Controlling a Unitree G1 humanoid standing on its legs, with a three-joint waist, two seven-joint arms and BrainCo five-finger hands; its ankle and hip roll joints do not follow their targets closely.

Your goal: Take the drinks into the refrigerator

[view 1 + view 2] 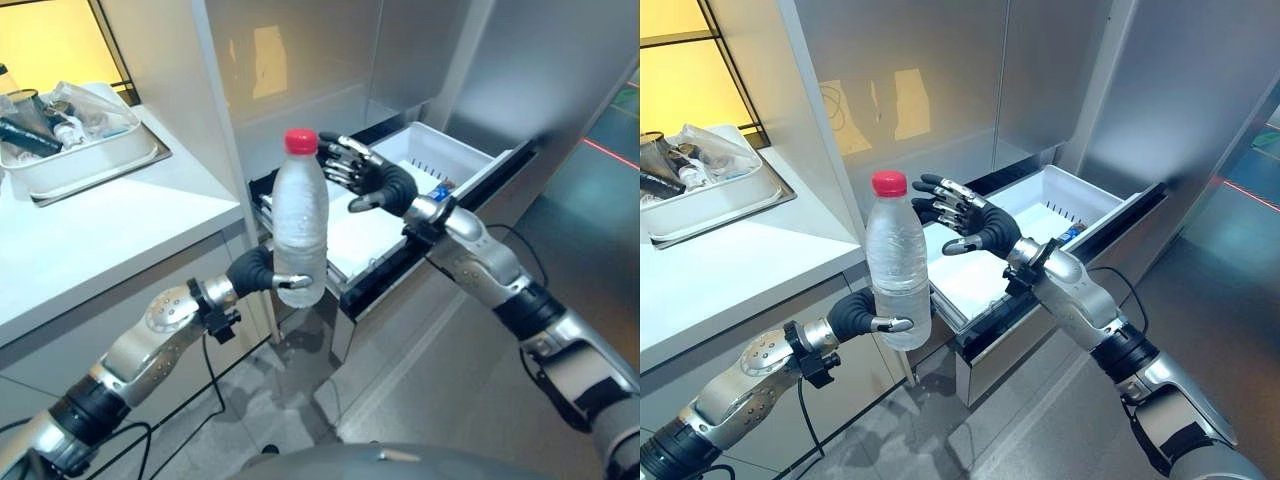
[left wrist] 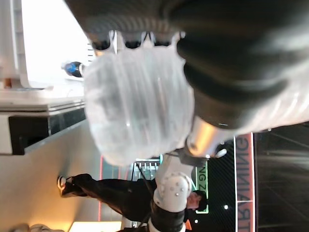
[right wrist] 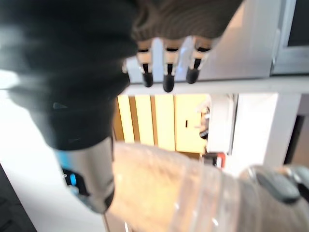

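In the left eye view, the left hand [image 1: 262, 272] sits at centre frame with its fingers curled round the lower body of an upright clear water bottle [image 1: 299, 222] with a red cap [image 1: 300, 141], while just right of the cap the right hand [image 1: 362, 175] hangs with fingers spread and holding nothing, above the open white refrigerator drawer [image 1: 432, 152]; a white tray [image 1: 95, 162] of clutter rests on the counter [image 1: 100, 235] at upper left. In the left wrist view, the bottle's ribbed base fills the upper middle of the frame. In the right wrist view, the right hand's dark-tipped fingers [image 3: 166, 67] point straight out at top centre, and the bottle lies across the bottom.
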